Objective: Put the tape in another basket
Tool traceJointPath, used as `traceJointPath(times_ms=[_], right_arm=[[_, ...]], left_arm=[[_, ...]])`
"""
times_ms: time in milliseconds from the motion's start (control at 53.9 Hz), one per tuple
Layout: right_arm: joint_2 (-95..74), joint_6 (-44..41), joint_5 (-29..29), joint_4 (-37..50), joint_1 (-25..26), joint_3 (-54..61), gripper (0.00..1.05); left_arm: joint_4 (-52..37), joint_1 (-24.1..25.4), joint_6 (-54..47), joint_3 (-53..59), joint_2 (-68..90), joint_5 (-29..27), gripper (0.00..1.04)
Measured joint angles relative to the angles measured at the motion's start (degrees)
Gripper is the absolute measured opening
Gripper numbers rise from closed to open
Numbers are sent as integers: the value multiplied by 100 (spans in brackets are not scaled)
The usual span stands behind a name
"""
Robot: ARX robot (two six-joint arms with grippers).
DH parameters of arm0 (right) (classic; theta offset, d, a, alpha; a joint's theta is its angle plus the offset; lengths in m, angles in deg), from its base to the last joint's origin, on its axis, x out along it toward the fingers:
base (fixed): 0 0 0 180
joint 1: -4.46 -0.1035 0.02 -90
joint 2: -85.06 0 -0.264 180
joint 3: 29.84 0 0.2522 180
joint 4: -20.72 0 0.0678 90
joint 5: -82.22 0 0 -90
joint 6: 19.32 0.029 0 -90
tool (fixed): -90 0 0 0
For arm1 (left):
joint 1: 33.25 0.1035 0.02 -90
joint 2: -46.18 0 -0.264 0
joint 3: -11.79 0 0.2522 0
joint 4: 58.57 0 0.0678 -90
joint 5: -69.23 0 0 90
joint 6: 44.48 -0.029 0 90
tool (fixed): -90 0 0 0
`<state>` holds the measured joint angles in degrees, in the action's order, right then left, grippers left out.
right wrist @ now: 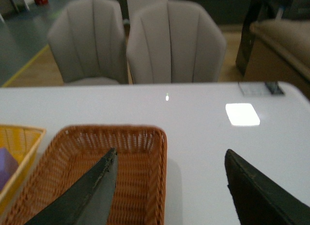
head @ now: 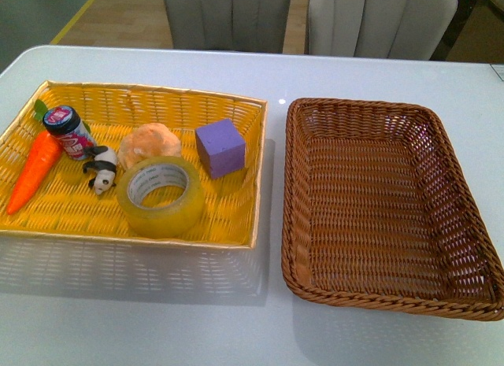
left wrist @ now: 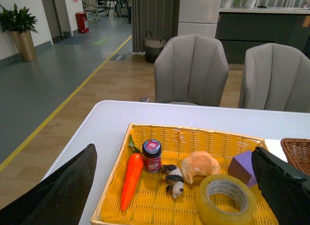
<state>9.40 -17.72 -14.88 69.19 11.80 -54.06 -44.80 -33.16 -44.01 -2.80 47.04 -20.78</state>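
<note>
The matte black, two-fingered left claw (left wrist: 173, 150) shows only as a pair of broad wedge-shaped fingers (left wrist: 63, 191) with a dull, slightly grainy surface, each narrowing to a blunt tip. One has a softly rounded edge towards the gap; the other (left wrist: 286, 186) carries a thin grey line along the rim nearest its tip. The dark grey-black right claw (right wrist: 170, 151) has the same pointed wedges (right wrist: 92, 191) — their edges facing the gap catch a pale sheen.

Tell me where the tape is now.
In the front view the tape lies in the yellow basket on the left, near its front edge, right of the panda.
</note>
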Motion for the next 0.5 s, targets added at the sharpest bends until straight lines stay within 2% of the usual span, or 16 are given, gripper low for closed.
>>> traceJointPath(times_ms=[111,297,353,501], right_arm=[[511,-63,96,-31,-107,190,44],[1287,-109,258,-560,-267,557,12],[1543,-120,592,-732,-468,629,3],[2216,-140,658,-1231,-702,780,2]], left_arm=[[0,-2,0,0,0,0,96],[0,0,0,0,0,0,96],[0,0,0,0,0,-2,96],[0,-2,0,-2,0,0,96]])
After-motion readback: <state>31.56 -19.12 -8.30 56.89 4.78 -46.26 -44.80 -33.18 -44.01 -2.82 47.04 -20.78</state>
